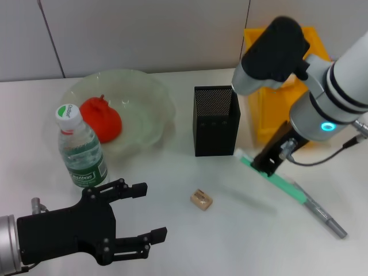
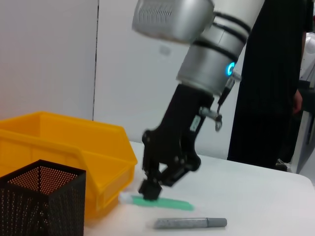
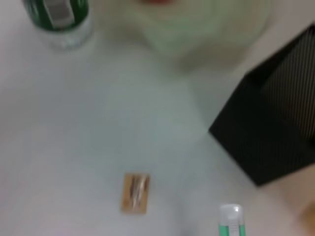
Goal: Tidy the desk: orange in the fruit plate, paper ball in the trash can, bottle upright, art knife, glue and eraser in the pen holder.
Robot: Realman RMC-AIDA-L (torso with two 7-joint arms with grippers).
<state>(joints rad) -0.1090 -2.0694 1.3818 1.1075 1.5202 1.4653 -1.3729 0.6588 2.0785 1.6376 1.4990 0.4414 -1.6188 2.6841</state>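
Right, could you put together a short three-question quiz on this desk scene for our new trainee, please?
1. True or false: the orange already lies in the fruit plate.
2. Multiple choice: the right gripper is down at which thing? A) the eraser B) the green glue stick C) the bottle
3. Fill in: the bottle stands ____ on the table, beside the fruit plate.

Key
1. True; the orange rests inside the bowl.
2. B; in the left wrist view its fingers close around the stick's green part, near the pen holder. The grey art knife lies just past it.
3. Upright, cap on top. The left gripper hovers open in front of it.
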